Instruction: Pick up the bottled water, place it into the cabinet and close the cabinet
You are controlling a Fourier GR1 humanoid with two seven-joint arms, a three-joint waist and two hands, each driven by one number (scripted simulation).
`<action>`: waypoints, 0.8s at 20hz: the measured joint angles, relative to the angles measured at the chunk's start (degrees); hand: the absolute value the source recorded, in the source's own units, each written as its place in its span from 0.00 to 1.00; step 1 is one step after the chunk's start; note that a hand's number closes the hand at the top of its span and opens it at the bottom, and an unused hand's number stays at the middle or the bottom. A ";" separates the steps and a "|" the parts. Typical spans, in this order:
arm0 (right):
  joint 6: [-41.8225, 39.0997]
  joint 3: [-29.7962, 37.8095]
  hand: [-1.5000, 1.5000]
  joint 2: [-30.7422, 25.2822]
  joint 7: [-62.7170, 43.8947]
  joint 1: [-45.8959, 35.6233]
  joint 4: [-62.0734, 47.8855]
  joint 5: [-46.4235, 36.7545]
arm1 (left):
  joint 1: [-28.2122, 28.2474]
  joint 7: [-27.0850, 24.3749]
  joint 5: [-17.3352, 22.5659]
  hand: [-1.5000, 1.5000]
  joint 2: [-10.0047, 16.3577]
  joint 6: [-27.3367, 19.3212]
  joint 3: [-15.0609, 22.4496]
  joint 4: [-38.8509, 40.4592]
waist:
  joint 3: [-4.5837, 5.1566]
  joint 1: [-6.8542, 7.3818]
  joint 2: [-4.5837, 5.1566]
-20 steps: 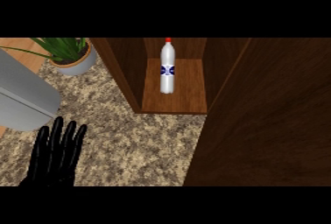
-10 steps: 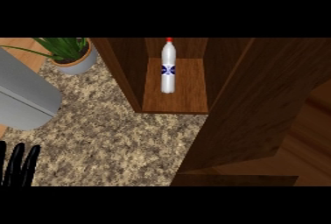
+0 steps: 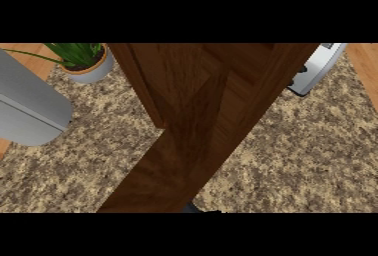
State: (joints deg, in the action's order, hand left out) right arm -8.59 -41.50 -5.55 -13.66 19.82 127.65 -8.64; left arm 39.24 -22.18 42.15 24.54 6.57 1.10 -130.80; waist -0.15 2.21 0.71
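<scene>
Wood cabinet door (image 3: 214,115) slants across the opening, so you can't see the bottle; prob. on the shelf behind it. Dark tip at lower edge, likely the right hand (image 3: 198,208) pushing the door shut: its state can't be told. No left hand in view.

The wooden cabinet door (image 3: 214,110) ran right across the middle and covered the cabinet's whole inside, and its own top and bottom ends were cut off too. It hid most of a silver appliance (image 3: 314,70) at the upper right, so no clue what that was, while the potted plant (image 3: 85,60) lost its leaf tips to the top edge and the grey appliance (image 3: 29,110) ran off the left. A small dark scrap (image 3: 198,208) poked out under the door at the bottom edge, way too little to identify.
</scene>
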 measured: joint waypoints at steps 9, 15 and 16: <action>11.75 -0.95 1.00 4.40 -9.33 -20.36 -6.20 9.20 | 6.10 -2.56 5.26 0.00 1.20 10.01 -7.49 2.11 | 0.08 0.25 -0.18; 16.43 5.36 1.00 5.22 -10.82 -36.02 -14.09 19.31 | 9.44 -1.62 11.08 0.00 1.93 15.19 -14.51 2.58 | 0.15 -0.08 -0.51; 15.88 6.73 1.00 5.29 -9.93 -36.85 -15.56 20.68 | 10.20 -1.57 12.08 0.00 1.86 16.55 -15.79 2.80 | 0.15 -0.19 -0.57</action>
State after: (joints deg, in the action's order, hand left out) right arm 7.30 -34.78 -0.26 -23.58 -17.03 112.09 12.03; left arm 49.44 -23.74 54.23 26.40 23.12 -14.68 -128.00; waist 0.00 2.02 0.14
